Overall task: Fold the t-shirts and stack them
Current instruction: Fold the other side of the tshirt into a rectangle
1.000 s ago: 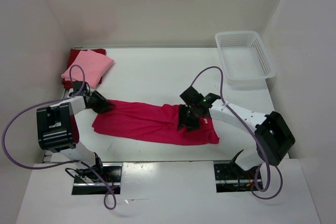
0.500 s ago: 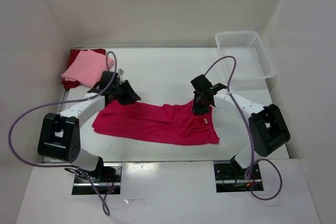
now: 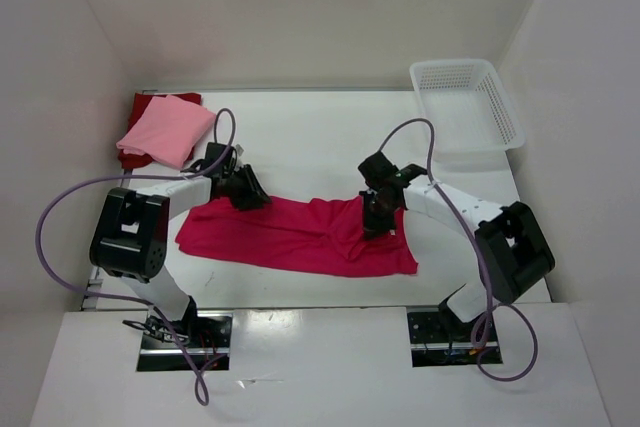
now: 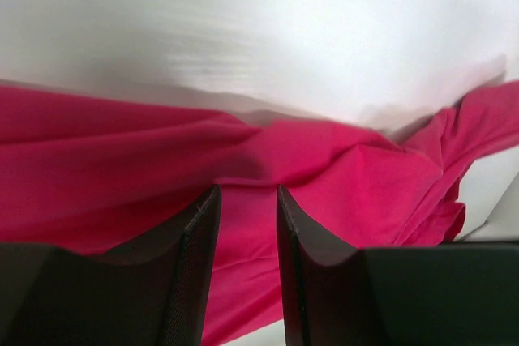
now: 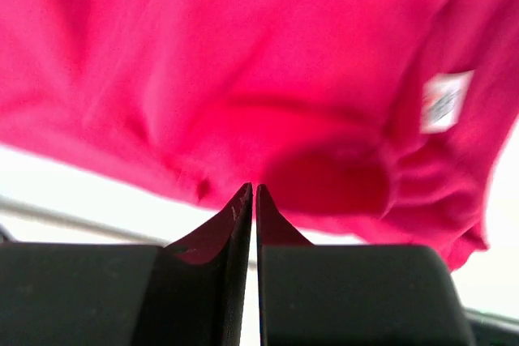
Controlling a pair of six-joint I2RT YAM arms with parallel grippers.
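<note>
Crimson-magenta t-shirt (image 3: pixel 290 235) lies stretched out as a long, rumpled band across the middle of the table (image 3: pixel 300 137), running from 9 to 3 o'clock, not yet folded into a neat square. At 10 o'clock the light pink t-shirt (image 3: pixel 168 129) sits folded on top of the dark red t-shirt (image 3: pixel 150 102), so I judge two of three done; this one remains to be folded and carried onto that pile.

My left claw (image 3: pixel 247 192) rests on the shirt's far edge toward its 9 o'clock end, half closed, with my fingers (image 4: pixel 195 232) parted over the cloth and nothing gripped between them. My right claw (image 3: pixel 376 219) is closed to a thin slit above the middle of the shirt's right part, and I judge it holds nothing.

The fabric is a soft, matte knit that puckers easily, with a small white label (image 5: pixel 442 101) showing. A white lattice basket (image 3: pixel 505 112) stands at 2 o'clock, rigid, rectangular and well apart from the shirt.
</note>
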